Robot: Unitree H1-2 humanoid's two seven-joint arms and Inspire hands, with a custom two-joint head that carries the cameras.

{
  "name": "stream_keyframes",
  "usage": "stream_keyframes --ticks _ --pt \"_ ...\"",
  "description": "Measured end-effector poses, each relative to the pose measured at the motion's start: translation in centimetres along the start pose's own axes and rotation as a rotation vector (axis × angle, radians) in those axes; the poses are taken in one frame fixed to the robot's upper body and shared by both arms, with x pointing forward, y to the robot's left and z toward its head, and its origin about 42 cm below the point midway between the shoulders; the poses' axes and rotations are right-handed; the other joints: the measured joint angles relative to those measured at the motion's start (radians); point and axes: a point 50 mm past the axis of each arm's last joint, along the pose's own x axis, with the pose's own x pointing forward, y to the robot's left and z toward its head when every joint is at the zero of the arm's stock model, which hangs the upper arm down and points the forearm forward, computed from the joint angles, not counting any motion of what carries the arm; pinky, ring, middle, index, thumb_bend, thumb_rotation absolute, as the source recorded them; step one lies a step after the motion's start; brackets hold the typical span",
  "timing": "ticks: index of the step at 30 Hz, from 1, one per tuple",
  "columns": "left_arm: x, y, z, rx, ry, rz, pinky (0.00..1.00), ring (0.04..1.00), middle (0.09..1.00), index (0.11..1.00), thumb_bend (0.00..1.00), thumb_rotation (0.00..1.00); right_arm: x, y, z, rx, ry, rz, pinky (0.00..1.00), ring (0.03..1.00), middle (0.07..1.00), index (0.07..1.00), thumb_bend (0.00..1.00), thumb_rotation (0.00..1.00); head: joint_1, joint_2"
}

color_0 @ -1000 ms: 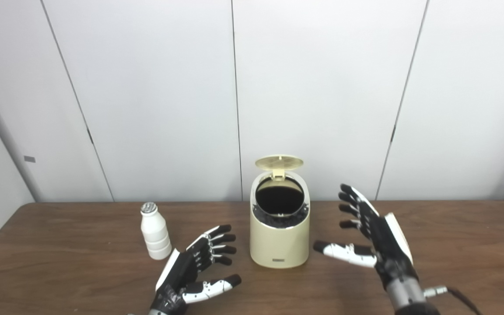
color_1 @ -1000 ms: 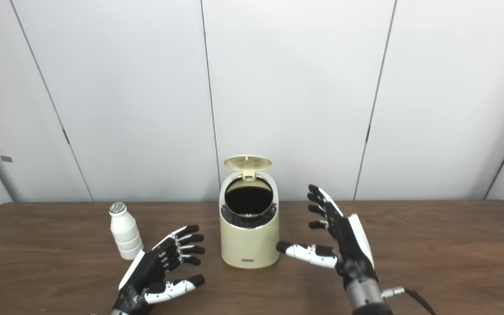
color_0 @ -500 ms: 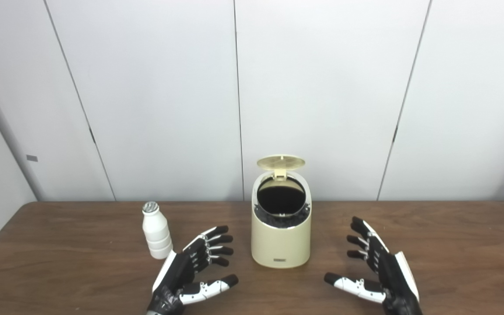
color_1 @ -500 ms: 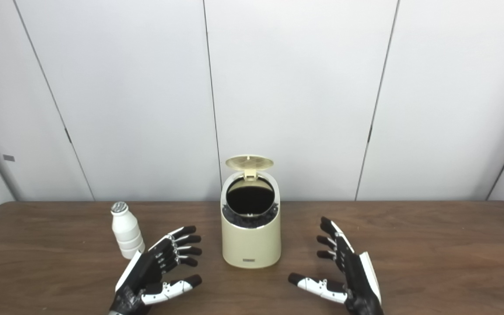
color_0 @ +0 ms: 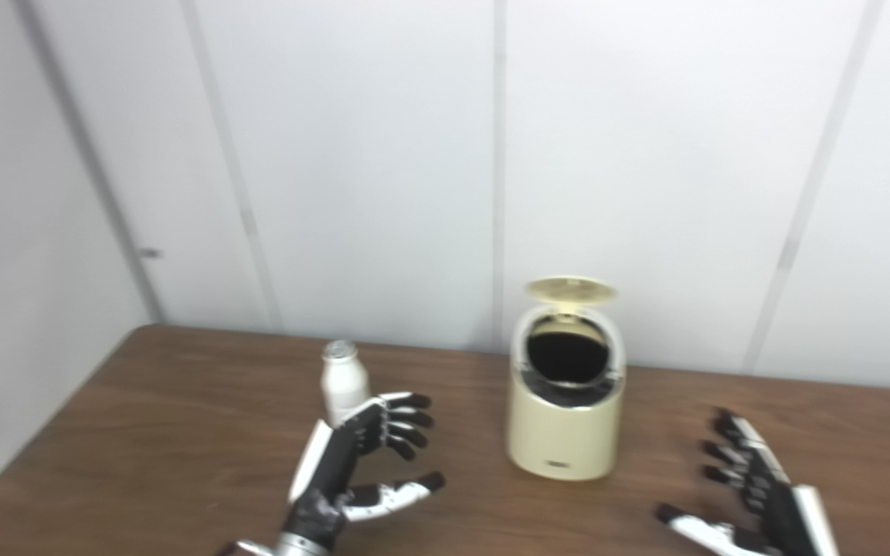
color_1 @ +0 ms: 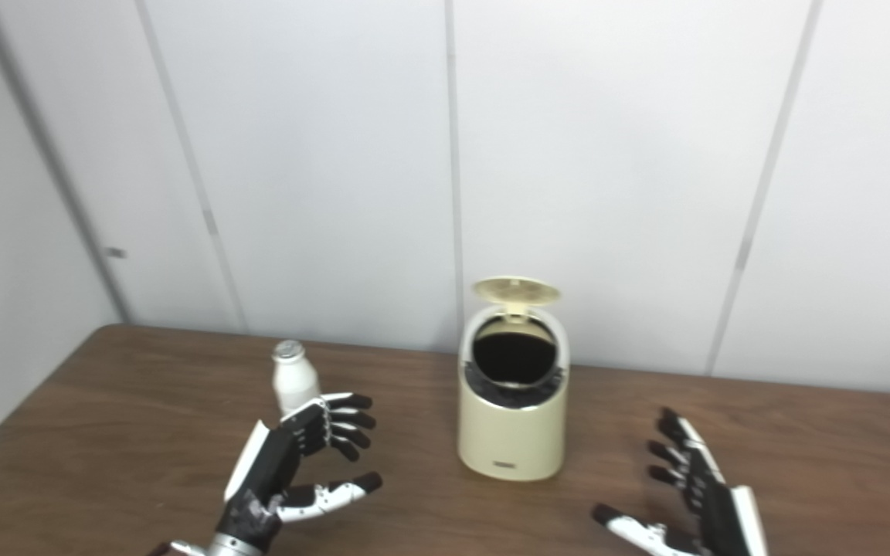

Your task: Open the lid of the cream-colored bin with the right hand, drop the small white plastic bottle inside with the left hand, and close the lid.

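1. The first step looks done: the round lid (color_1: 515,291) of the cream-colored bin (color_1: 513,432) stands tipped up on its rear hinge, and the dark mouth of the bin is exposed and faces forward and up; a dark liner shows at the rim.
2. The second step is not yet done: the small white plastic bottle (color_1: 294,378) stands upright on the brown wooden table (color_1: 105,432), well to the left of the bin, its silver cap on top; nothing holds it.
3. What remains, by this reading, is to grasp the bottle, carry it over the opening, release it, and then swing the lid down.
4. The left hand (color_1: 290,463) is raised just in front of the bottle and hides its lower part; the palm faces right toward the bin, the fingers (color_1: 344,421) are spread and lightly curled, the thumb juts out below them; it is open and grips nothing; whether its back touches the bottle cannot be told.
5. The right hand (color_1: 696,502) lies low at the bottom right edge, well apart from the bin, partly cut off by the frame; its fingers are splayed forward with the thumb out to the left; it is open and empty, and seems to wait.
6. Both views are slightly blurred, so fine contact is uncertain.
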Motion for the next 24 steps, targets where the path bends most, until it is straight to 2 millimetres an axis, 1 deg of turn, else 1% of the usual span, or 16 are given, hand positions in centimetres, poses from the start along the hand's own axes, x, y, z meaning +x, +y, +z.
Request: stream_keyframes --ticks 1,2,4,7,8,9,10,11,13,17,22,23,24 --pt "-0.3 0.3 0.2 0.003 0.003 0.029 0.50 0.589 0.616 0.555 0.56 0.03 0.0 -0.3 0.1 0.007 0.000 -0.007 0.75 0.834 0.896 0.910 0.70 0.08 0.014 -0.003" --pt "-0.5 0.7 0.5 0.009 0.005 0.055 0.50 0.595 0.619 0.526 0.53 0.04 0.0 -0.5 0.1 0.015 0.002 -0.012 0.75 0.834 0.896 0.909 0.70 0.08 0.028 -0.005" --pt "-0.5 1.5 0.8 0.029 -0.005 0.092 0.51 0.598 0.625 0.502 0.51 0.05 0.0 -0.6 0.4 0.025 0.002 -0.018 0.72 0.822 0.889 0.903 0.70 0.07 0.037 -0.006" --pt "-0.5 2.7 1.0 0.062 -0.007 0.141 0.48 0.568 0.620 0.498 0.51 0.05 0.2 -0.6 1.4 0.030 -0.007 -0.022 0.70 0.816 0.882 0.896 0.69 0.04 0.040 -0.009" --pt "-0.6 3.0 1.0 0.073 -0.003 0.156 0.46 0.546 0.606 0.498 0.51 0.04 0.2 -0.6 1.6 0.031 -0.006 -0.023 0.70 0.815 0.881 0.896 0.67 0.02 0.040 -0.009" --pt "-0.7 3.3 0.9 0.081 0.003 0.171 0.44 0.530 0.540 0.520 0.51 0.02 0.2 -0.6 1.7 0.030 0.000 -0.023 0.69 0.813 0.881 0.896 0.66 0.01 0.040 -0.009" --pt "-0.8 3.6 0.9 0.087 0.013 0.189 0.43 0.521 0.507 0.531 0.51 0.01 0.2 -0.6 1.8 0.027 0.009 -0.024 0.69 0.813 0.881 0.895 0.65 0.01 0.042 -0.011" --pt "-1.0 4.0 0.8 0.097 0.025 0.212 0.42 0.507 0.481 0.538 0.51 0.00 0.2 -0.6 1.8 0.024 0.017 -0.024 0.69 0.810 0.879 0.890 0.64 0.00 0.043 -0.009" --pt "-1.4 4.7 0.7 0.132 0.044 0.248 0.41 0.502 0.473 0.539 0.51 0.00 0.2 -0.7 2.0 0.020 0.019 -0.026 0.68 0.807 0.877 0.887 0.64 0.00 0.043 -0.008" --pt "-1.9 5.5 0.5 0.168 0.082 0.303 0.43 0.524 0.483 0.514 0.52 0.00 0.3 -0.7 2.1 0.018 0.027 -0.026 0.70 0.815 0.881 0.890 0.64 0.00 0.046 -0.003" --pt "-1.7 6.1 0.6 0.205 0.079 0.350 0.46 0.549 0.491 0.502 0.52 0.00 0.3 -0.7 2.9 0.019 0.011 -0.027 0.68 0.807 0.880 0.887 0.64 0.00 0.045 -0.002" --pt "-1.5 6.2 0.5 0.217 0.085 0.359 0.47 0.566 0.494 0.500 0.52 0.00 0.3 -0.7 3.1 0.018 0.011 -0.028 0.68 0.806 0.879 0.885 0.64 0.00 0.045 -0.002" --pt "-1.3 6.3 0.3 0.224 0.095 0.366 0.49 0.593 0.587 0.498 0.52 0.03 0.3 -0.7 3.1 0.017 0.017 -0.029 0.68 0.806 0.880 0.886 0.64 0.00 0.045 -0.002"
